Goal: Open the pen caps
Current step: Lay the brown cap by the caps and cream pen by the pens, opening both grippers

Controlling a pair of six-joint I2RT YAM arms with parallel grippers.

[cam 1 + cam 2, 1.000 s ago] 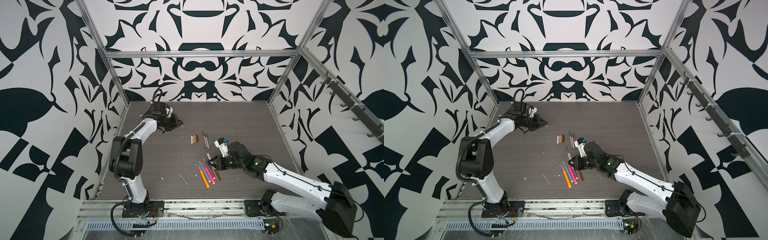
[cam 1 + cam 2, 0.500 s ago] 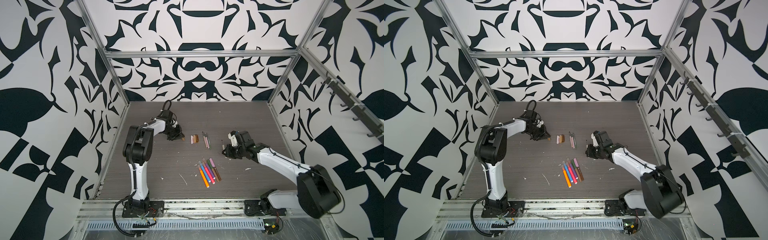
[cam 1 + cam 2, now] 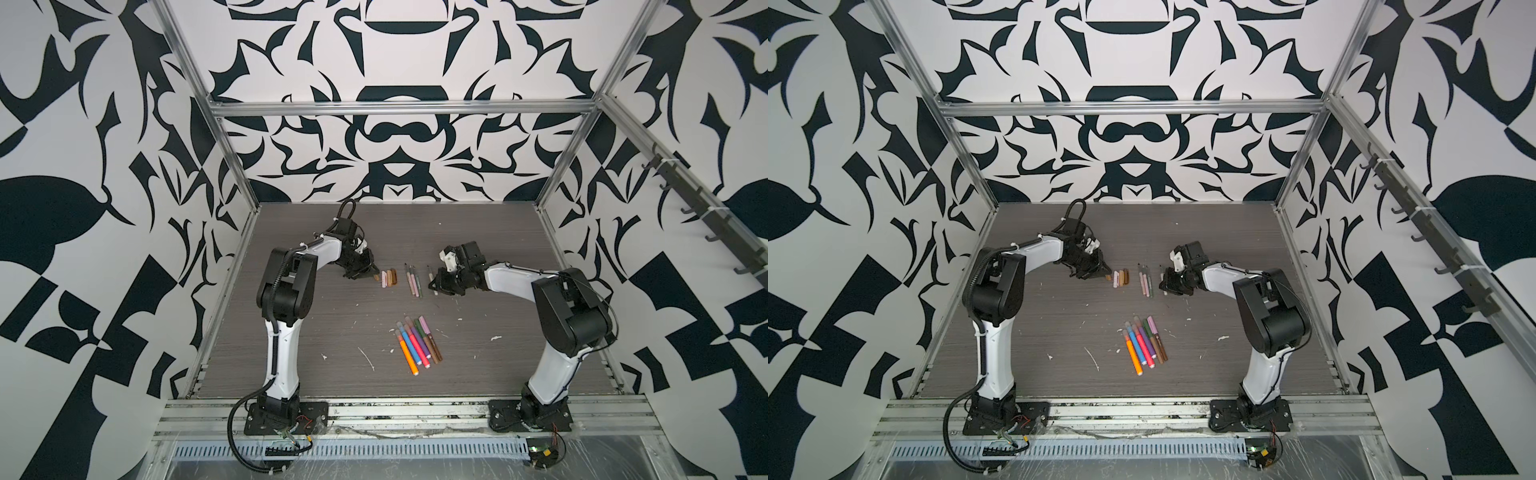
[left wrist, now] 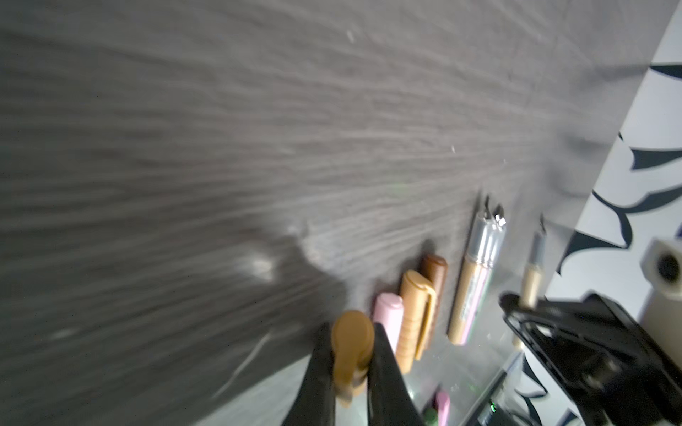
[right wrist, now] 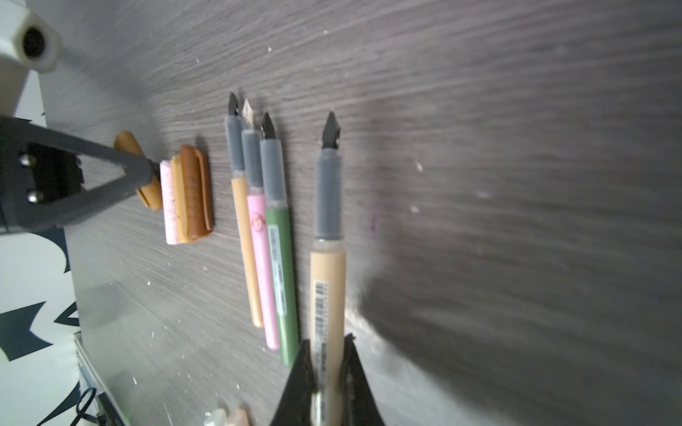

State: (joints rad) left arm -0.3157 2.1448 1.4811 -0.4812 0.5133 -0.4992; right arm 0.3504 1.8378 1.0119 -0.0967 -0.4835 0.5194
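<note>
**Plastic on woodgrain**

Grey grained tabletop. Left gripper, dipped low off a bent left arm, pinches a stubby ochre cap beside three loose caps: pink, tan, brown. Right gripper clamps a tan pen, grey neck and black chisel nib bare; its barcode shows only in the right wrist view. Three uncapped pens lie alongside; capped markers nearer the front.

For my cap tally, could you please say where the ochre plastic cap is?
The ochre plastic cap is clamped between the fingers of the left gripper, left of the pale pink plastic cap in both top views.
</note>
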